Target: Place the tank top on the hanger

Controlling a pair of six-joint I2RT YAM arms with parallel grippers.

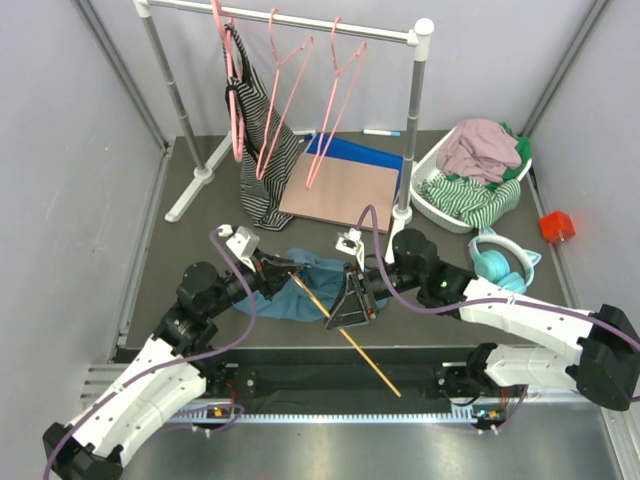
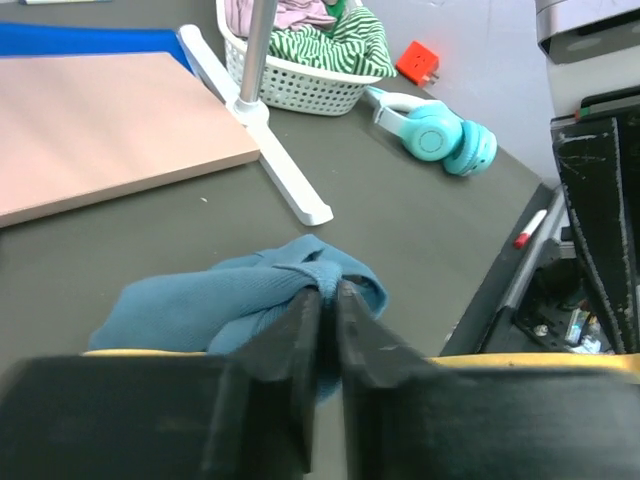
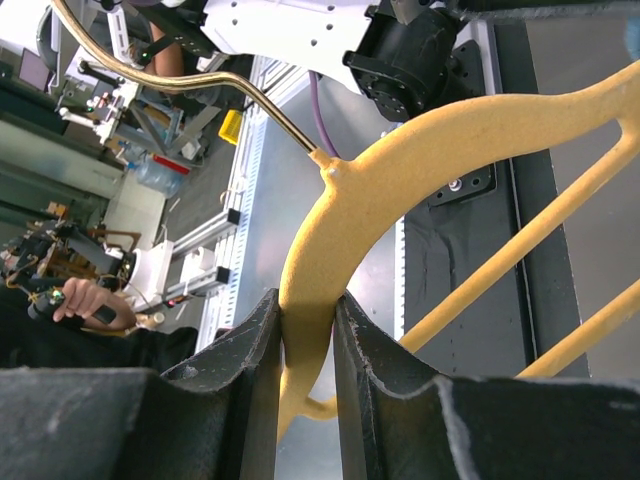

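Note:
The teal-blue tank top [image 1: 300,293] lies bunched on the dark table between the two arms. My left gripper [image 1: 277,270] is shut on a fold of it; the left wrist view shows the fabric [image 2: 220,310] pinched between the fingertips [image 2: 327,297]. The yellow-orange hanger [image 1: 345,335] slants over the tank top toward the near edge. My right gripper [image 1: 352,300] is shut on it. In the right wrist view the jaws [image 3: 305,312] clamp the hanger's curved shoulder [image 3: 400,150] just below its metal hook [image 3: 180,80]. A yellow bar [image 2: 540,360] also crosses the left wrist view.
A white clothes rack [image 1: 290,22] at the back holds pink hangers [image 1: 285,90] and a striped garment [image 1: 262,150]. A pink board [image 1: 340,190] lies on a blue one. At right are a white basket [image 1: 430,205] of clothes, teal headphones [image 1: 500,262] and a red cube [image 1: 556,226].

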